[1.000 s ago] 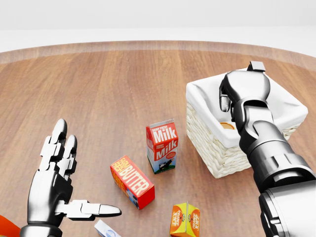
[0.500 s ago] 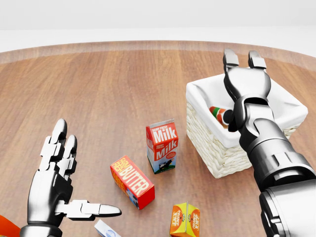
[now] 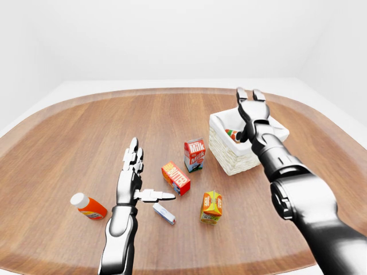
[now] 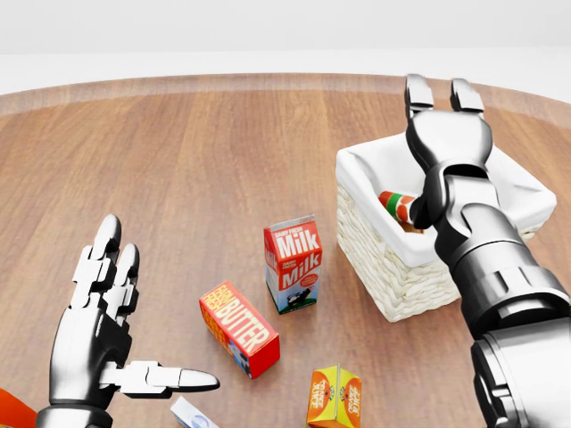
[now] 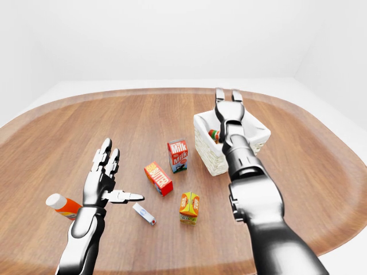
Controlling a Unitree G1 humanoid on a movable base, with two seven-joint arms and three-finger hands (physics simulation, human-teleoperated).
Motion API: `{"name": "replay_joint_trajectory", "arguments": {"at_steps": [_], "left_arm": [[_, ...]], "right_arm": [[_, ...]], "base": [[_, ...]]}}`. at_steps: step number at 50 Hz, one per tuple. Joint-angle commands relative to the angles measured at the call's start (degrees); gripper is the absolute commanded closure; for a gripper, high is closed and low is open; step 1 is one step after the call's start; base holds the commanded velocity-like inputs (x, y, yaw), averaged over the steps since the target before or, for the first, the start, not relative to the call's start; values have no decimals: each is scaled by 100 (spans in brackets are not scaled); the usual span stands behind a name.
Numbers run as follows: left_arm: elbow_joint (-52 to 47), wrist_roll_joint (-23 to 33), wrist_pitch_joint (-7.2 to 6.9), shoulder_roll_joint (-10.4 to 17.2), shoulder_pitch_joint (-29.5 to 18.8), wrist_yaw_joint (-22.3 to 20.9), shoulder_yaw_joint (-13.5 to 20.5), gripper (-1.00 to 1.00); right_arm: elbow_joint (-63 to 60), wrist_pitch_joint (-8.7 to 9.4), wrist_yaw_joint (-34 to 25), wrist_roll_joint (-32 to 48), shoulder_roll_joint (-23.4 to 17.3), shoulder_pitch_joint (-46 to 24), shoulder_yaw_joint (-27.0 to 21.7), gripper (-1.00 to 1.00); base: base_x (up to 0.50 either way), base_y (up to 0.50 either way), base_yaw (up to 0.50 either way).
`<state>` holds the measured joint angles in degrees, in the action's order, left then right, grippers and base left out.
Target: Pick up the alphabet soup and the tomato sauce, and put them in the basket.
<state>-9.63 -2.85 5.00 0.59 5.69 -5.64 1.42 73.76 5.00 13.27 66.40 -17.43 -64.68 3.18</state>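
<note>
The white-lined wicker basket (image 4: 373,260) stands at the right of the head view. Inside it a can (image 4: 395,204) with a red and green label lies on its side; I cannot read the label. My right hand (image 4: 437,125) hovers over the basket, open, fingers pointing to the top of the view and nothing in them. The right hand hides part of the basket's inside, but a bit of a second can shows. At the lower left my left hand (image 4: 134,321) is open and empty, with its thumb spread to the right.
A milk carton (image 4: 293,264) stands left of the basket. A butter box (image 4: 238,327), an orange juice carton (image 4: 335,398) and a small white-blue box (image 4: 192,415) lie below it. An orange bottle (image 3: 88,206) with a white cap lies left of my left hand.
My right hand, closed over the basket a second ago, has opened and lifted slightly. The can now lies inside the basket. The left hand has not moved.
</note>
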Motion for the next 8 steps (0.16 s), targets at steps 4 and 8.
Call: {"name": "replay_joint_trajectory", "arguments": {"at_steps": [4, 8], "left_arm": [[6, -37, 0, -6, -20, 3, 26, -100], [5, -37, 0, -7, -20, 5, 26, -100]], "right_arm": [[-79, 0, -193, 124, -117, -249, -4, -100], [-127, 0, -303, 185, -166, -352, -4, -100]], "base": [[0, 0, 0], [0, 0, 0]]}}
